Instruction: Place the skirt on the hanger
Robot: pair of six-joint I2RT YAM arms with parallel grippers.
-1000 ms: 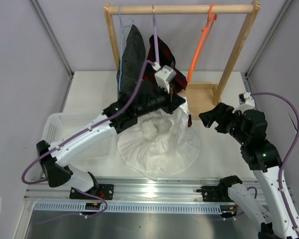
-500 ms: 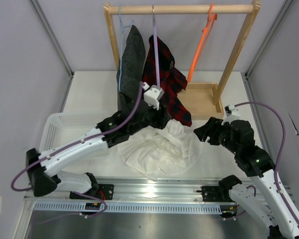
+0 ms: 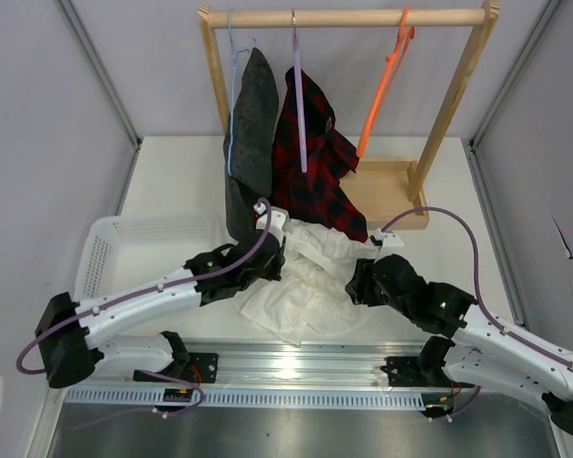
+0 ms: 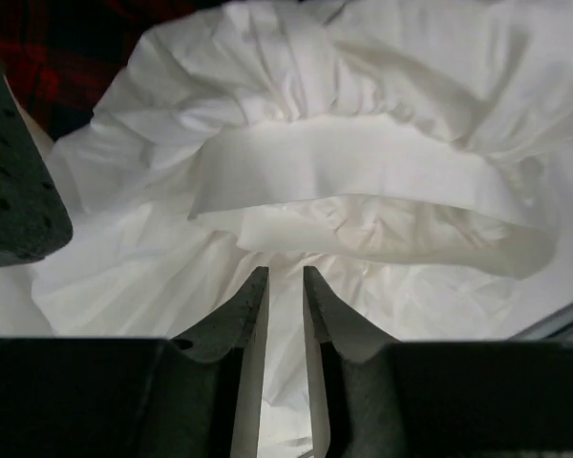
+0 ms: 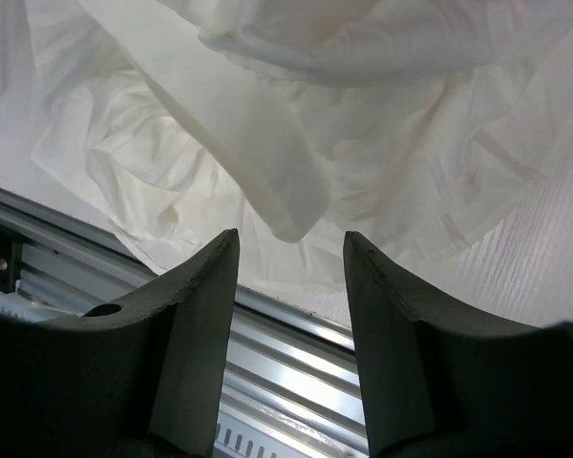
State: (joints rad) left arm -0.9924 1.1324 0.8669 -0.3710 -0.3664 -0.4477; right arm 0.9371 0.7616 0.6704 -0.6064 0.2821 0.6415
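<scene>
Skirt (image 3: 310, 277) lies crumpled on the worktop (image 3: 172, 181) at 6 o'clock, near the front edge. Left fingers (image 4: 244, 324), at its 9 o'clock side, are almost closed, with white cloth showing in the slit; whether they pinch it cannot be told. Right fingers (image 5: 196, 324) stand half open over its 3 o'clock edge. Hanger (image 3: 380, 98) hangs from the rail (image 3: 353, 17) at 1 o'clock.

Top view: bright, even overhead light, with only soft, short shadows on the surface (image 3: 172, 181). There's a specular glare strip on the aluminium rail (image 3: 296, 361). Focus is sharp across the frame.
Left wrist: skirt (image 4: 363, 181) is close to clipping, folds readable. Left tool (image 4: 279, 277) is underexposed, nearly a silhouette, and soft at close range.
Right wrist: right tool (image 5: 289, 243) is equally dark, the cloth is bright, and the rail reflections run hot at bottom centre.
</scene>
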